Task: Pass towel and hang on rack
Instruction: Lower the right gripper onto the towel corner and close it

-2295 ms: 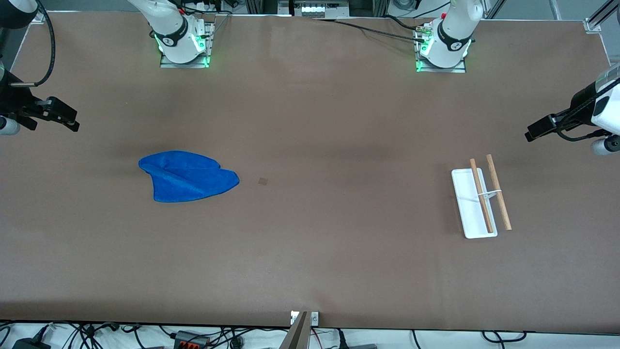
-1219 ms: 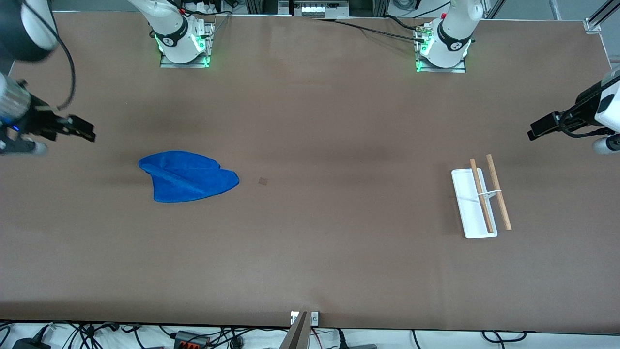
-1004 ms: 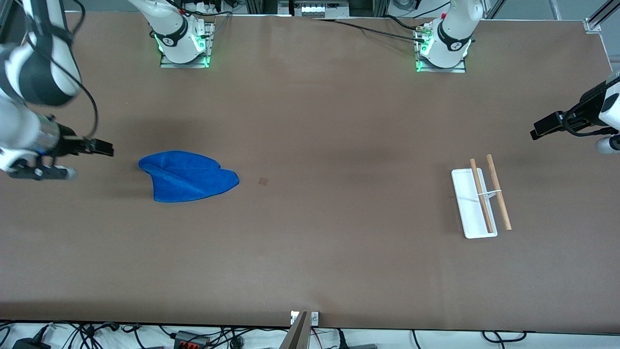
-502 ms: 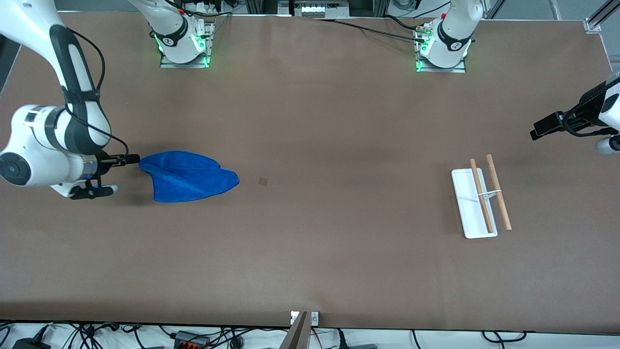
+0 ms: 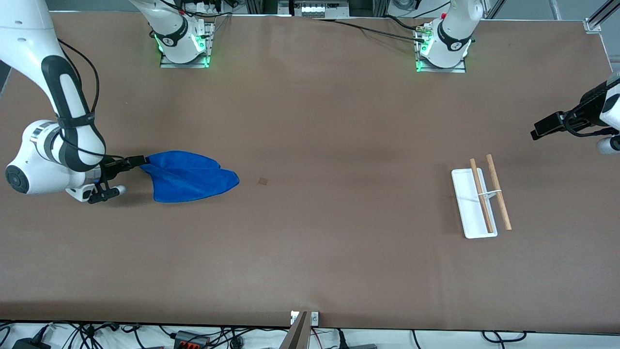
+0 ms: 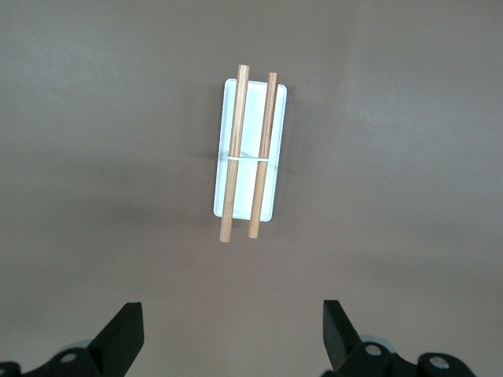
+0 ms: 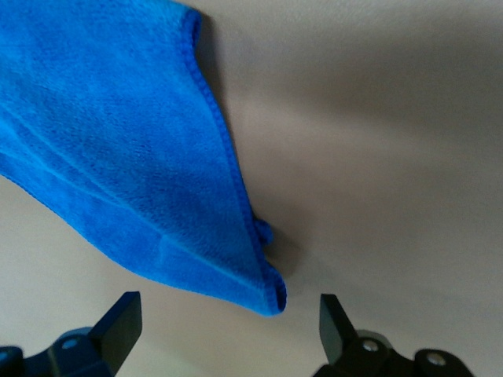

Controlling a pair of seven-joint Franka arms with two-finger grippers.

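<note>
The royal-blue towel [image 5: 189, 175] lies crumpled flat on the brown table toward the right arm's end. My right gripper [image 5: 137, 161] is low at the towel's corner, open, with the folded corner [image 7: 271, 298] just ahead of its spread jaws and touching neither. The rack [image 5: 479, 201], a white tray base with two wooden rods, stands toward the left arm's end. My left gripper [image 5: 537, 132] hangs in the air above the table's edge near the rack, open and empty; its wrist view shows the rack [image 6: 250, 157] below.
A small dark mark [image 5: 263, 181] sits on the table beside the towel. The two arm bases [image 5: 183, 41] stand along the table's edge farthest from the front camera. Cables hang along the edge nearest to that camera.
My right arm has swung in from the table's end and come down to the towel's corner. The left gripper has barely moved. Towel and rack lie as before.
</note>
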